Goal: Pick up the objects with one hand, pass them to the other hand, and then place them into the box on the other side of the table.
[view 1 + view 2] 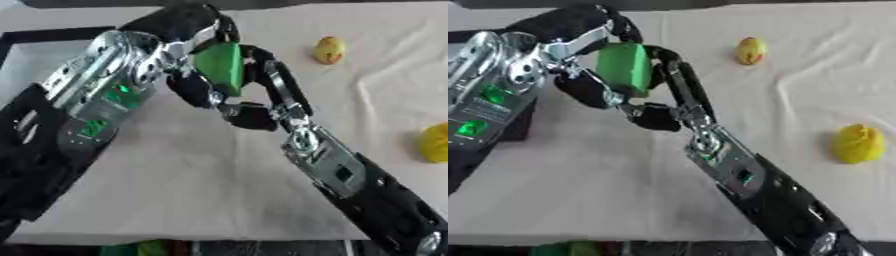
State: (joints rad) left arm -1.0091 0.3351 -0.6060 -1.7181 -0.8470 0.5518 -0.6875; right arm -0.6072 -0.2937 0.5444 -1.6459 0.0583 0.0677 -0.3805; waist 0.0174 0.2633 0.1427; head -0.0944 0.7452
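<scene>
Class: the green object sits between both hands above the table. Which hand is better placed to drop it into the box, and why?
Left, probably. The left hand already curls over the green object, and the box lies on its side. The right hand also touches the object, yet it would have to reach across.

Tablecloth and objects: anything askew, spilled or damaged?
Nothing spilled or damaged. The tablecloth is wrinkled toward the right. The green block sits between the left hand and right hand, fingers of both around it. The yellow-red fruit and yellow object lie apart, undisturbed.
</scene>
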